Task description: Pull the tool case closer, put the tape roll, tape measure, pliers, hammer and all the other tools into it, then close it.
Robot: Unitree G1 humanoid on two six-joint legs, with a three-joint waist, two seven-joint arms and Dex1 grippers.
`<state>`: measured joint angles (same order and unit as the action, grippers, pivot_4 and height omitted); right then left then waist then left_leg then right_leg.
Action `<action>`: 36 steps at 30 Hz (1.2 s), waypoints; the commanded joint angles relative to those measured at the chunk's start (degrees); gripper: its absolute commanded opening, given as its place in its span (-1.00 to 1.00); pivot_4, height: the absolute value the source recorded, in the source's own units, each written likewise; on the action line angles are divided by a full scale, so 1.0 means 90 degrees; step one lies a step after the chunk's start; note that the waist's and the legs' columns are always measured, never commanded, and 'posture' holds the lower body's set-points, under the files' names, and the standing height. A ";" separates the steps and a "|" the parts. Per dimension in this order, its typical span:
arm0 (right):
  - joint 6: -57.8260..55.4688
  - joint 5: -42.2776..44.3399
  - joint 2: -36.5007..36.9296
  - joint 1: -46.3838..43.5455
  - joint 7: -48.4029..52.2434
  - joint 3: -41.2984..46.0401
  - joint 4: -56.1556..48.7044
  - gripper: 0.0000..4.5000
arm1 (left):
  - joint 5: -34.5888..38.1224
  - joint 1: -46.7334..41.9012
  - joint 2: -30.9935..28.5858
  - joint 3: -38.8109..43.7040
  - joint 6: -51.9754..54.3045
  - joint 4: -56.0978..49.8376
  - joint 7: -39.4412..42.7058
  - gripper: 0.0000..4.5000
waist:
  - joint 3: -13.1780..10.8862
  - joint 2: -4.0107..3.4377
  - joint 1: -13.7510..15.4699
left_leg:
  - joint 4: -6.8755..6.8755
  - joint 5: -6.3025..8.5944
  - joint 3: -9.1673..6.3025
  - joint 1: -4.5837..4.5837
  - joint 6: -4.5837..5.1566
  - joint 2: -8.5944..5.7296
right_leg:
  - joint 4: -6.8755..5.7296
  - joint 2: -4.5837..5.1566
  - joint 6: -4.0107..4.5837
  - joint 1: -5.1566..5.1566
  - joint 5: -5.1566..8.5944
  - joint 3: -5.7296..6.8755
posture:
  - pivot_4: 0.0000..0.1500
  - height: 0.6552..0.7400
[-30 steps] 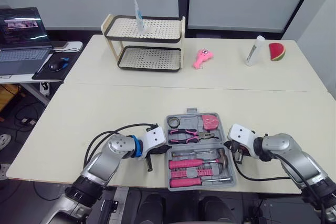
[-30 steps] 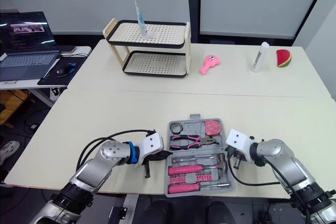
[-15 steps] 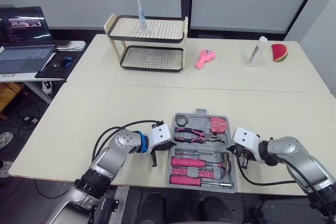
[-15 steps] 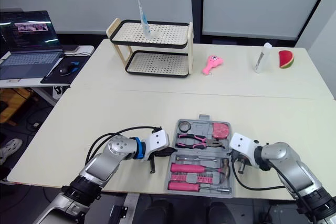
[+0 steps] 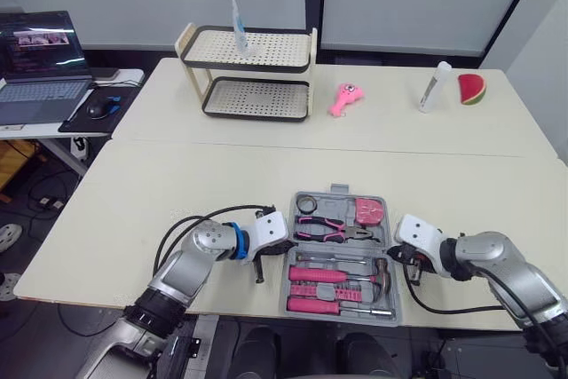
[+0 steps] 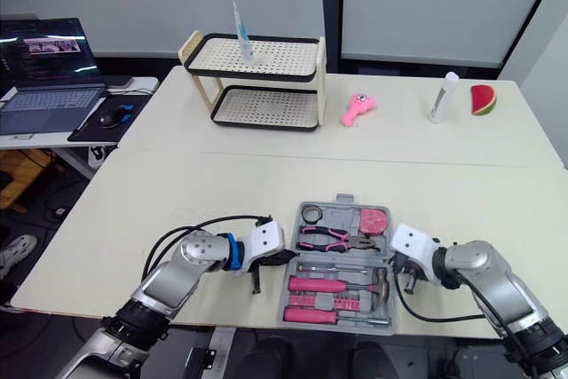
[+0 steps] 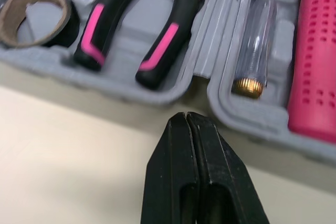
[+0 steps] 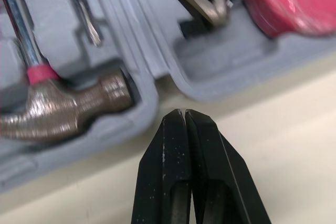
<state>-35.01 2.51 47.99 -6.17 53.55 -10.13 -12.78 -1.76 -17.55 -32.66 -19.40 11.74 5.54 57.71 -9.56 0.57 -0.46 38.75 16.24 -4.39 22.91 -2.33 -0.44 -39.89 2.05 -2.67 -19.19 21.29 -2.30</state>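
Note:
The grey tool case [image 5: 293, 312] lies open near the table's front edge. Its far half holds a tape roll [image 5: 306, 204], pink-and-black pliers [image 5: 333, 229] and a pink tape measure [image 5: 371, 211]. Its near half holds a hammer [image 5: 377, 274], a screwdriver [image 7: 257, 40] and pink-handled tools. My left gripper [image 5: 277, 253] is shut with nothing in it, its tip at the case's left edge by the hinge line. My right gripper [image 5: 390, 255] is shut and holds nothing; it points at the right edge beside the hammer head [image 8: 63, 103].
A two-tier perforated rack [image 5: 253, 73] stands at the far left of the table. A pink toy [image 5: 342, 98], a white bottle [image 5: 432, 86] and a watermelon slice [image 5: 470, 88] lie along the far side. A laptop [image 5: 40, 59] sits on a side desk to the left.
The camera view has shifted a little. Both grippers stay shut at the case's two side edges, and the case and its tools have turned a little clockwise.

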 commanded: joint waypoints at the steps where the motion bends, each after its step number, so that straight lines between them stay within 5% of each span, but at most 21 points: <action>1: -0.0006 0.0262 0.0288 0.0204 0.0031 0.0662 -0.0272 -1.00 | 0.0634 -0.0010 -0.0274 0.0681 -0.0645 -0.0197 0.0352 -1.00 | 0.0000 0.0000 0.0000 | 0.0000 0.0000 -0.0001 0.0000 0.0000 0.0002 | 0.0000 0.0000 0.0000 -0.0001 0.0000 0.0001 | 1.00 1.00; 7: 0.0236 0.0704 0.0264 0.0626 0.0005 0.1357 -0.0741 -1.00 | 0.1423 0.0081 -0.0543 0.0387 -0.0559 -0.1518 0.1477 -1.00 | 0.0000 0.0000 -0.0002 | -0.0001 0.0000 0.0004 0.0003 0.0000 0.0000 | 0.0003 0.0002 0.0000 0.0001 0.0000 -0.0002 | 1.00 1.00; 11: 0.0103 0.0948 0.0092 0.0826 -0.0111 0.1470 -0.1097 -1.00 | 0.1270 0.0089 -0.0374 -0.0334 -0.0133 -0.2199 0.1609 -1.00 | 0.0000 0.0000 -0.0005 | -0.0001 0.0000 0.0005 0.0002 0.0000 0.0000 | 0.0004 0.0000 0.0000 0.0006 0.0000 -0.0009 | 1.00 1.00; 20: -0.0097 0.1057 0.0031 0.0999 -0.0365 0.1428 -0.1322 -1.00 | 0.0097 -0.0242 0.0216 -0.1435 -0.0362 -0.1375 0.1144 -1.00 | -0.0001 0.0002 0.0002 | 0.0000 0.0000 0.0006 0.0000 0.0001 0.0000 | 0.0002 -0.0008 0.0000 0.0007 0.0000 -0.0006 | 1.00 1.00; 36: 0.0156 0.1008 0.0102 0.0957 -0.0405 0.1268 -0.1285 -1.00 | -0.0658 -0.0557 0.0436 -0.1970 -0.0929 -0.0541 0.1166 -1.00 | -0.0001 0.0002 0.0005 | 0.0000 0.0000 0.0006 -0.0001 0.0001 0.0000 | 0.0002 -0.0008 0.0000 0.0007 0.0000 -0.0004 | 1.00 1.00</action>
<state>-35.11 11.50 48.25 2.91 49.76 0.83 -22.72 -6.01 -22.43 -28.65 -36.43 3.48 -0.71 68.29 -9.57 0.59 -0.42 38.76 16.25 -4.33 22.89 -2.33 -0.44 -39.88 1.98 -2.67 -19.13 21.29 -2.34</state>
